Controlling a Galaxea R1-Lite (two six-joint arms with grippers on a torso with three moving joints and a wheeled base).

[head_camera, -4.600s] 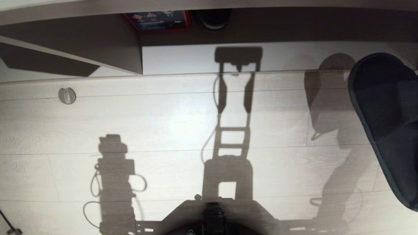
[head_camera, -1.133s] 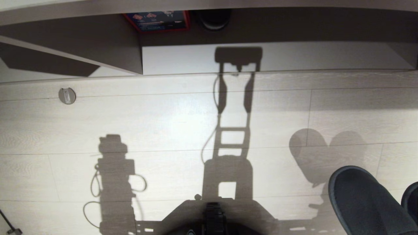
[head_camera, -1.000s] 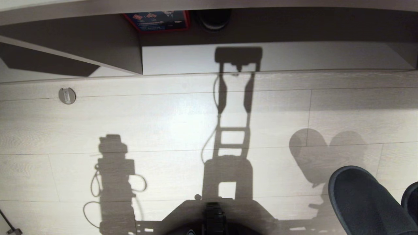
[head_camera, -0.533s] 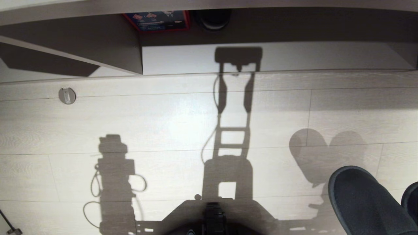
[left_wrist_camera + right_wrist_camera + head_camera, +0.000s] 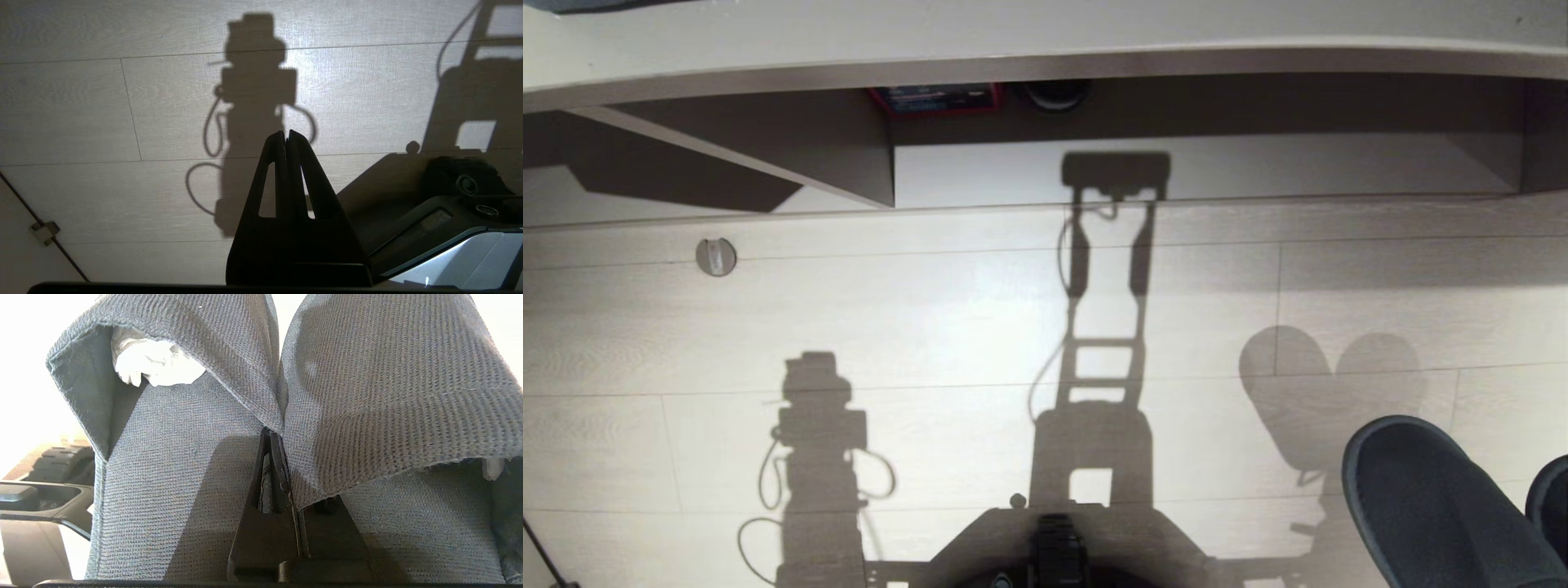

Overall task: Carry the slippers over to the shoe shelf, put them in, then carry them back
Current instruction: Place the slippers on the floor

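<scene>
The pair of dark grey slippers [image 5: 1429,506] hangs at the lower right of the head view, toe caps pointing toward the shoe shelf [image 5: 1258,167]. The right wrist view shows my right gripper [image 5: 271,435] shut on the slippers [image 5: 196,428], pinching the two touching inner edges of their toe caps. White paper stuffing [image 5: 155,363] shows inside one cap. The gripper itself is hidden in the head view. The shelf is a low, pale-floored cubby with a divider panel [image 5: 874,159], well ahead of the slippers. My left gripper [image 5: 284,134] is shut and empty over the floor.
A red-edged box [image 5: 935,98] and a dark round object [image 5: 1055,92] sit at the back of the shelf. A round metal fitting [image 5: 716,256] is set in the wood floor on the left. A cable with a clip [image 5: 43,232] runs beside my base [image 5: 1054,547].
Earlier the slippers were up at the right, near the shelf; they came down to the lower right. In the last half second the view shifted, showing more of the shelf's top.
</scene>
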